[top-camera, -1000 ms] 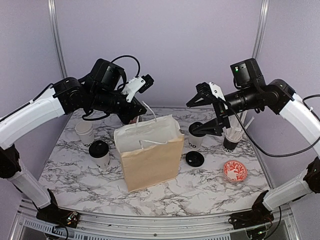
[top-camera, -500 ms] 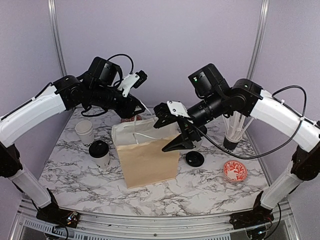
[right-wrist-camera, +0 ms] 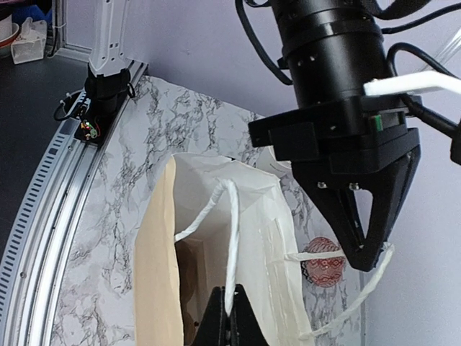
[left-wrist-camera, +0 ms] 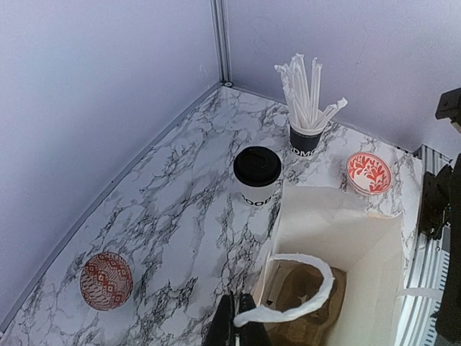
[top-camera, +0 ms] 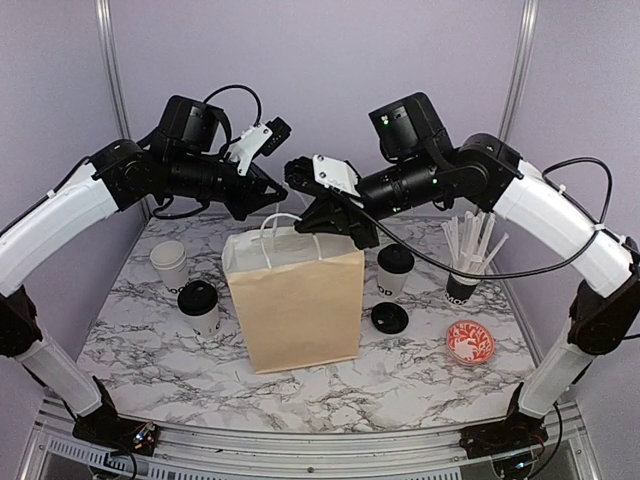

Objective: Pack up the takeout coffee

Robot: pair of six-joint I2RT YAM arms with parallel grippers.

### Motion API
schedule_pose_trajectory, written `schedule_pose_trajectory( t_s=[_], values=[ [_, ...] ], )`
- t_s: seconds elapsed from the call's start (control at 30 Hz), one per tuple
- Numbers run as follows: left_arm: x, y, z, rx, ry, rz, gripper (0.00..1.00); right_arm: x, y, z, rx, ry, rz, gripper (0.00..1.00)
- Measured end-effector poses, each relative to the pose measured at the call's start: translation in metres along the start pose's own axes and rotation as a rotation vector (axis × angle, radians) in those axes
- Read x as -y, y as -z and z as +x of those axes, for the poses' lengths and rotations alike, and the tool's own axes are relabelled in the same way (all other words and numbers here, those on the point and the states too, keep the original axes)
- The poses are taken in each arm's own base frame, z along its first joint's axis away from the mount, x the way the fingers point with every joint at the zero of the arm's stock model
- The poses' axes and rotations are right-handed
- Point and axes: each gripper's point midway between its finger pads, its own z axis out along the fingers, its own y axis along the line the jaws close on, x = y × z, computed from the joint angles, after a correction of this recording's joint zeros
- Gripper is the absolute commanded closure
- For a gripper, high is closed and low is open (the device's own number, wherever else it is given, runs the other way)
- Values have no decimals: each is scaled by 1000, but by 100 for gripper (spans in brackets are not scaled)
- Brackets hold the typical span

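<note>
The marble surface is taken up in the middle by a brown paper bag, which is stood upright with its mouth turned up. It is reached from either side by the left arm and the right arm, both brought in above the bag's top edge. The jaws of the left arm are seen closed on one white paper handle, and those of the right arm are pinched together on the other handle; the handles appear to be drawn up so that the bag can be lifted. The packing itself is judged already begun, since a brown item can be made out in the part of the bag's inside that is shown. One lidded coffee cup is left just beside the bag on the left, with an unlidded cup behind it, and another lidded cup is placed near the bag's right side. Further right, a dark cup of white sticks and a small red bowl are set out of the way. A loose black lid is laid flat in front of the right cup.
</note>
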Motion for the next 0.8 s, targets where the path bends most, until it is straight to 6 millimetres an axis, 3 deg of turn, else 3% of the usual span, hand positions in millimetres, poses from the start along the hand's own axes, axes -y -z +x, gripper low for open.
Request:
schedule_pose_trajectory(
  t_s=[0.23,0.33,0.47,0.7,0.73,0.77,0.8],
  values=[
    [-2,40,-67,179,-29,-17,100,37,44,-58,110,125,168,100],
    [-3,52,-83,226,-36,-24,100,44,61,-75,145,174,216,100],
    [-4,57,-91,249,-39,-32,100,47,70,-85,164,207,241,100],
    [-6,52,-84,230,-39,-45,100,46,64,-79,151,212,230,100],
    [-7,50,-81,221,-37,-46,86,46,62,-78,147,211,227,95],
    [-7,46,-77,209,-35,-50,61,45,59,-75,141,208,222,80],
    [-8,41,-71,193,-26,-51,44,44,55,-70,131,203,215,65]
  ],
)
